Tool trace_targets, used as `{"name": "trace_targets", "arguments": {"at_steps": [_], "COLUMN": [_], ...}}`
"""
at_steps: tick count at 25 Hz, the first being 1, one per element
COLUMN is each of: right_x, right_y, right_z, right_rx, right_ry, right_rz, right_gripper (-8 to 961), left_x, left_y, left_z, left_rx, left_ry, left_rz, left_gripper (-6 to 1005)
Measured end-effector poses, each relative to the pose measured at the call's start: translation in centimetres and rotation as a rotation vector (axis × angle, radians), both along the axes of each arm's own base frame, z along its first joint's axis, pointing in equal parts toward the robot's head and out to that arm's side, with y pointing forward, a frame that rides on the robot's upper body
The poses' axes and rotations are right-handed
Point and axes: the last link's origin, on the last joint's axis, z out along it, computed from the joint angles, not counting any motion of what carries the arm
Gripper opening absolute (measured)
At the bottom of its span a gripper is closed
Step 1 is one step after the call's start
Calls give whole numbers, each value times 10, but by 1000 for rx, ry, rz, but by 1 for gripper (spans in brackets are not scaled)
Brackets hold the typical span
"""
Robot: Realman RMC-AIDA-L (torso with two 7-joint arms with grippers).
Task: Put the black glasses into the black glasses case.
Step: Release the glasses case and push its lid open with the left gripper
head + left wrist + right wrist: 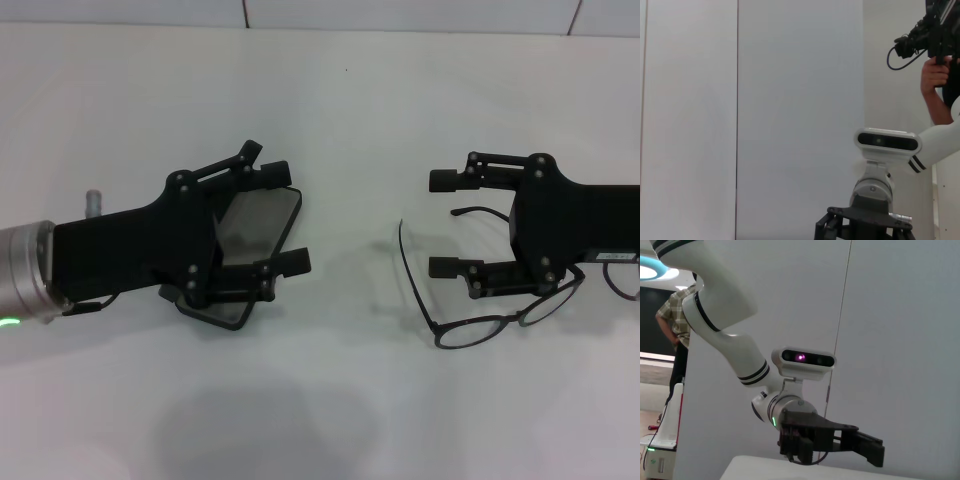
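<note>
The black glasses lie on the white table at the right, lenses towards me, one slim temple arm reaching left. My right gripper is open and hovers over them, its fingers pointing left and holding nothing. The black glasses case lies at the left, showing a grey surface, its near edge visible below the arm. My left gripper is open above the case, empty, and hides much of it. Neither wrist view shows the glasses or the case.
A small grey cylinder sticks out from the left arm. The left wrist view shows the right arm's wrist camera and a person holding a camera. The right wrist view shows the left arm and a person beyond.
</note>
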Motion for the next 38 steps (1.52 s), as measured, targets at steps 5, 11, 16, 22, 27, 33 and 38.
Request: {"name": "trace_targets", "arguments": {"at_steps": [5, 11, 16, 22, 27, 33, 38], "right_x": [0, 0, 1, 2, 2, 2, 6], "right_y": [1, 1, 3, 4, 4, 4, 1], "right_z": [-2, -2, -3, -4, -5, -5, -6], "right_rx": [10, 17, 24, 37, 38, 41, 57], "right_ry": [-3, -6, -12, -17, -17, -18, -21], "right_rz": [-1, -1, -8, -9, -10, -12, -10], "right_gripper": [751, 751, 751, 750, 750, 750, 750], "left_x": [-1, -10, -18, -31, -34, -30, -31], "left_y": [3, 17, 32, 45, 52, 57, 63], "left_z": [1, 4, 13, 27, 30, 13, 7], "left_rx": [16, 33, -24, -53, -59, -144, -154], "left_ry": [0, 14, 63, 143, 206, 289, 326], "left_rz": [22, 164, 313, 522, 613, 621, 657], "left_gripper": [867, 858, 851, 842, 834, 825, 817]}}
